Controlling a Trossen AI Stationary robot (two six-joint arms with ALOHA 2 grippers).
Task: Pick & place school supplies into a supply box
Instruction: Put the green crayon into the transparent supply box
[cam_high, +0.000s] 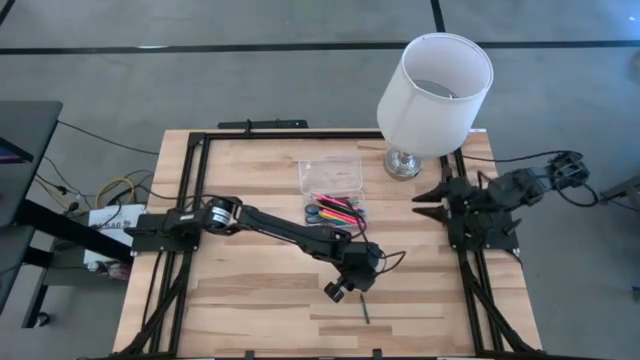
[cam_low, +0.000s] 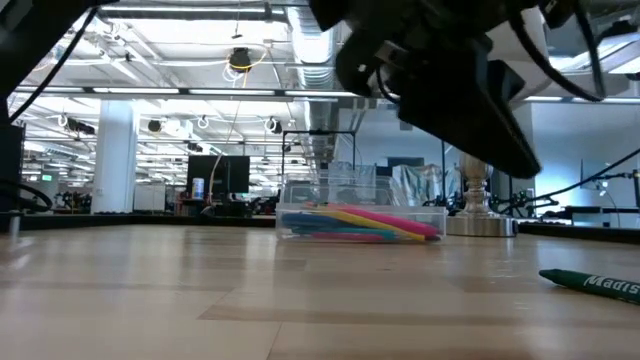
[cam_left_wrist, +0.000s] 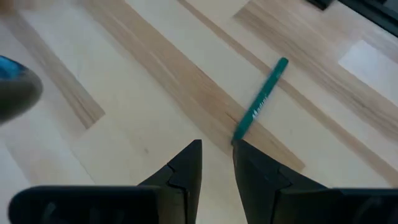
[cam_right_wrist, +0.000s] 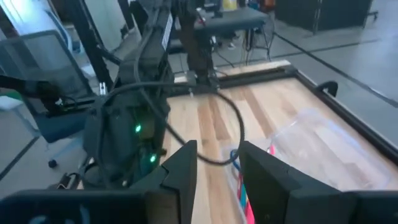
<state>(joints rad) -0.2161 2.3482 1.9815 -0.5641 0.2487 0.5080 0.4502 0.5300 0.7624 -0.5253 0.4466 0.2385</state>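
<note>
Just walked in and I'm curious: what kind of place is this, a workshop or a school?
Probably a robotics lab in a big open industrial hall: two arms mounted on a wooden table, exposed ceiling pipes with strip lights, and rows of workstations behind.

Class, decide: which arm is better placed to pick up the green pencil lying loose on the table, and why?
The left. Its hand hovers open right over the green pencil, one fingertip by its near end. The right hand waits by the lamp, beyond the supply box.

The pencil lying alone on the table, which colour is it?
Green pencil; the left wrist view shows it best.
</note>
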